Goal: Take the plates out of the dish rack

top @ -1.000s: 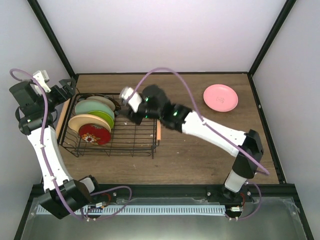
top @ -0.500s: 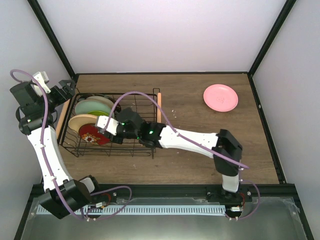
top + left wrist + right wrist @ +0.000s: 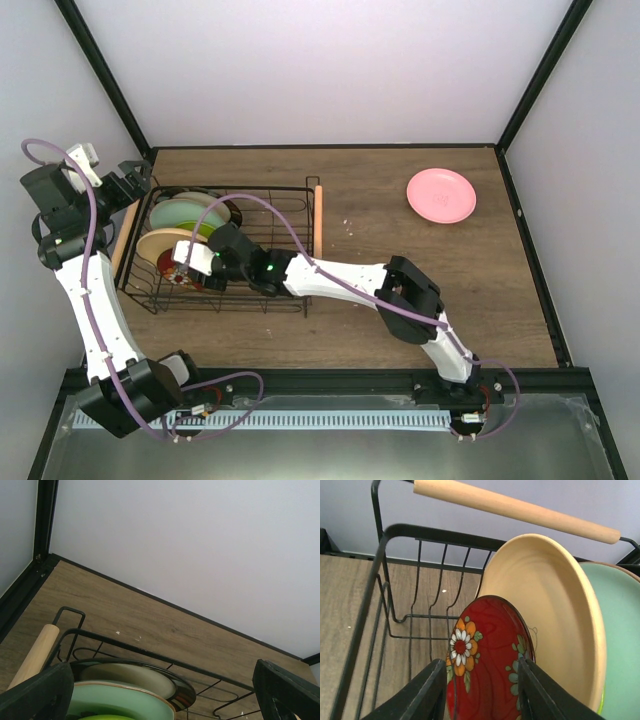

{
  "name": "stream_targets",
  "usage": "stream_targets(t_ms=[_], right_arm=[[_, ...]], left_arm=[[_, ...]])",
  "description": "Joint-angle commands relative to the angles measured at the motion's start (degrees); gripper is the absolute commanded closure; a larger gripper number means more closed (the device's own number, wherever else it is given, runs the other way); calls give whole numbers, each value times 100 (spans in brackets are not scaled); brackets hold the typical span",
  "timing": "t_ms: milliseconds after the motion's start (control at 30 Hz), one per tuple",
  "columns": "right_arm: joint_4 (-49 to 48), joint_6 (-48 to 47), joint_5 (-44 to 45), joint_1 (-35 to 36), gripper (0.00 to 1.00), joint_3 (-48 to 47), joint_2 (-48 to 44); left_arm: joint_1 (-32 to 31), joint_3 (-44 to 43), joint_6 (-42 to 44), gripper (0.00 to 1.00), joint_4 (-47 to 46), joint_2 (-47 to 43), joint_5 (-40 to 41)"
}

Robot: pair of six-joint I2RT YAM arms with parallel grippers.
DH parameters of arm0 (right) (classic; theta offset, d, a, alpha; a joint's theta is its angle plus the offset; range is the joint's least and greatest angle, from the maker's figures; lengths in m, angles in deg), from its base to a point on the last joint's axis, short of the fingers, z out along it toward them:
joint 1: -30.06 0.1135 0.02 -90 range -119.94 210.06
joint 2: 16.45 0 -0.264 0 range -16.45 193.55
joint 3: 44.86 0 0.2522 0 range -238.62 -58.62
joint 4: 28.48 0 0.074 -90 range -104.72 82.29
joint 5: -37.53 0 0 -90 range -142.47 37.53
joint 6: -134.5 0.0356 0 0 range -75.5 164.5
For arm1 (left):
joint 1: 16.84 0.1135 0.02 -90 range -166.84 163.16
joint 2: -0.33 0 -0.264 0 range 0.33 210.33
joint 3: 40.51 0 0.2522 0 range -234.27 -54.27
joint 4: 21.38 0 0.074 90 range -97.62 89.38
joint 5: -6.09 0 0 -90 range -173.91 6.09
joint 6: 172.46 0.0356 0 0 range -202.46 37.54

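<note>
The dish rack [image 3: 290, 298] stands at the table's left and holds several upright plates: dark red patterned [image 3: 168, 273], yellow-orange [image 3: 158, 243], lime green [image 3: 206, 231], pale mint [image 3: 178, 212] and dark-rimmed beige [image 3: 216, 203]. A pink plate [image 3: 440, 195] lies flat at the far right. My right gripper [image 3: 180, 266] reaches into the rack. In the right wrist view it [image 3: 480, 692] is open, with one finger on each side of the red plate [image 3: 490, 665], in front of the yellow-orange plate [image 3: 545, 610]. My left gripper [image 3: 130, 182] is open and empty above the rack's far-left corner.
The rack's wooden handles run along its left [image 3: 124, 232] and right [image 3: 318, 225] sides. The left one shows in the right wrist view [image 3: 515, 507] and the left wrist view [image 3: 35, 652]. The left wrist view also shows the dark-rimmed plate [image 3: 135, 677] and the back wall.
My right arm has swung left and down into the rack, from above its right part to the red plate. The left arm has not moved.
</note>
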Motion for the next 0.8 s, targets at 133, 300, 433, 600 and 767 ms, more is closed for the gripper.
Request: stream_targets(t_ms=[133, 300, 433, 600, 767], right_arm=[[-130, 74, 567, 38, 50, -429, 327], [-121, 66, 853, 37, 45, -539, 476], [-98, 113, 999, 40, 44, -637, 575], [-117, 144, 1200, 40, 43, -726, 669], [-16, 176, 1256, 40, 42, -819, 767]], left_arm=[[-7, -14, 98, 0, 52, -20, -107], [-14, -16, 103, 0, 63, -20, -146], [-14, -16, 101, 0, 77, -27, -174], [-9, -24, 105, 0, 88, -37, -195], [-9, -8, 105, 0, 89, -37, -224]])
